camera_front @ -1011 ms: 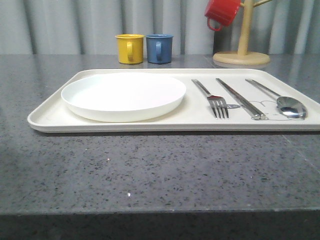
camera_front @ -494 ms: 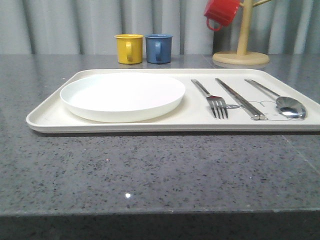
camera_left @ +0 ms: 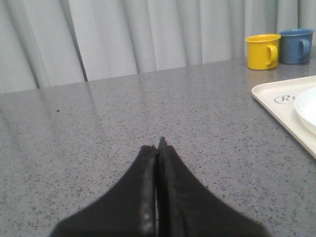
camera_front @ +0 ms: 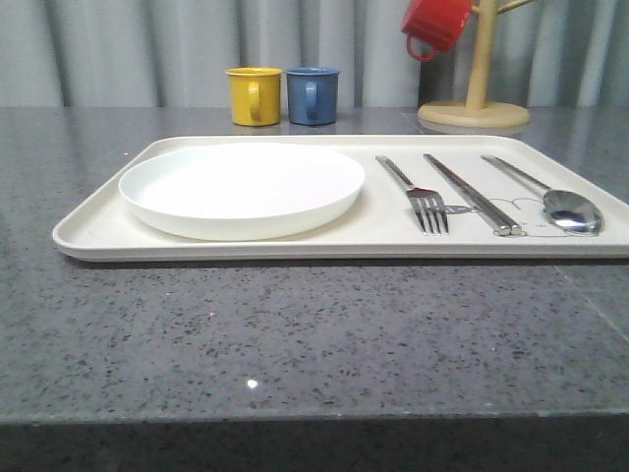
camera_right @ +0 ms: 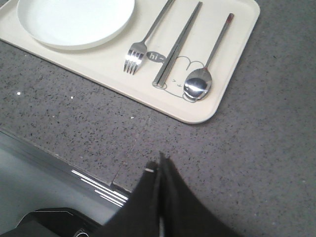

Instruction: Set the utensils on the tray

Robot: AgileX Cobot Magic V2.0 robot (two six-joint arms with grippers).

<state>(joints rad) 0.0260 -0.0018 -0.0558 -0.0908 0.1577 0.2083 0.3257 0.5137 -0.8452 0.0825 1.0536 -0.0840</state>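
Note:
The cream tray (camera_front: 98,231) lies across the grey table, carrying a round white plate (camera_front: 241,187) on its left half. To the plate's right rest a silver fork (camera_front: 418,195), a pair of flat metal chopsticks (camera_front: 472,193) and a spoon (camera_front: 570,208), side by side. From the right wrist view I see the tray (camera_right: 103,66) with the plate (camera_right: 74,19), fork (camera_right: 143,44), chopsticks (camera_right: 177,44) and spoon (camera_right: 200,81). My right gripper (camera_right: 159,165) is shut and empty above the table's front edge. My left gripper (camera_left: 158,145) is shut and empty over bare table, left of the tray (camera_left: 276,101).
A yellow mug (camera_front: 254,95) and a blue mug (camera_front: 313,94) stand behind the tray. A wooden mug tree (camera_front: 476,98) with a red mug (camera_front: 434,24) hanging on it is at the back right. Curtains close the background.

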